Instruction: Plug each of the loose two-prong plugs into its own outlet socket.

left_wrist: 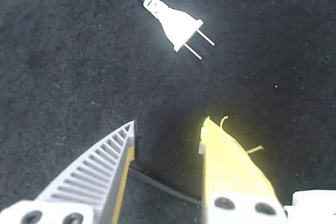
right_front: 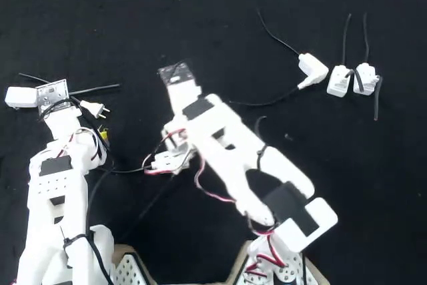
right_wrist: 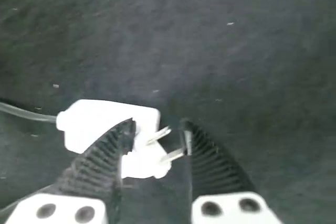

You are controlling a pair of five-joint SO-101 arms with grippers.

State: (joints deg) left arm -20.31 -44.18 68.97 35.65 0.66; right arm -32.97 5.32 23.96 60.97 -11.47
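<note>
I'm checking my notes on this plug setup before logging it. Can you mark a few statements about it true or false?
1. The left end effector is shut on a plug. False: it is open, and the white plug lies on the table apart from it.
2. That plug has two prongs. True.
3. The table is white. False: it is black.
4. Between the fingers of the right end effector show metal prongs. True.
</note>
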